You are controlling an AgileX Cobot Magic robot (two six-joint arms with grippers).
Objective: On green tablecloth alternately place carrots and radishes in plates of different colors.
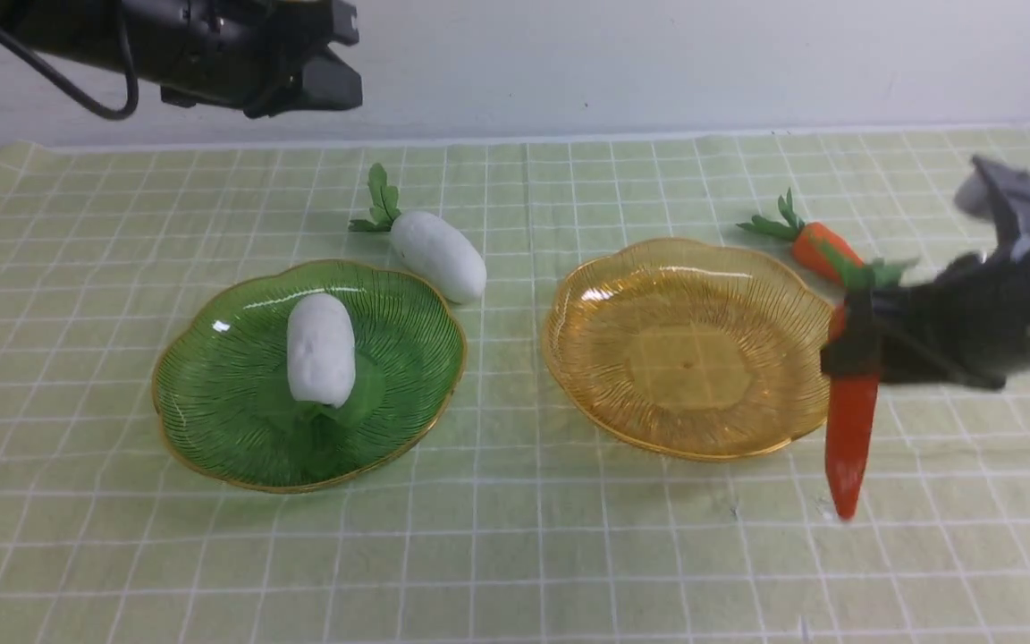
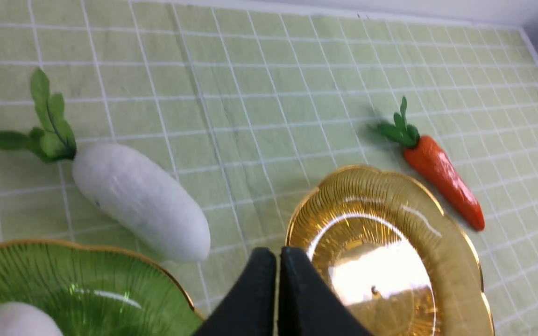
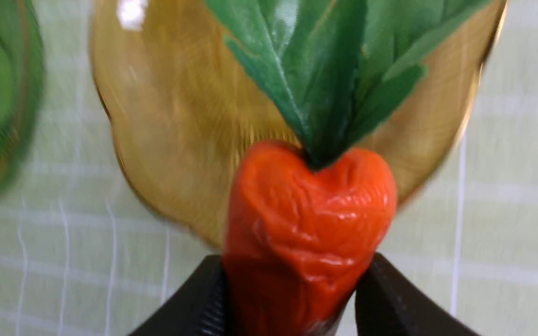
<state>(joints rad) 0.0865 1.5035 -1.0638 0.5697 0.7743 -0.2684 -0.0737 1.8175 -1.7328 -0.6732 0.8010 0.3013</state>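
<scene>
Fingers (image 3: 189, 308) of the right gripper (image 1: 853, 356) were closed on the thick upper part of one carrot (image 1: 850, 429), just under its green leaves. That carrot was held upright, tip down, at the near right edge of the amber plate (image 1: 622, 295). Its tip was seen over the green tablecloth (image 1: 515, 555); whether the tip touched the cloth could not be told.

Fingers of the left gripper (image 2: 277, 289) were pressed together with nothing between them. That gripper was held high over the far left part of the cloth.

One radish (image 1: 321, 349) was laid in the middle of the green plate (image 1: 211, 429). This plate was set to the left of the amber plate, the two rims apart. The other radish (image 1: 437, 255) was laid on the cloth just beside the green plate's far right rim, its leaves pointed far and left. A second carrot (image 1: 823, 249) was laid on the cloth just beyond the amber plate's far right rim, its leaves pointed far and left.
</scene>
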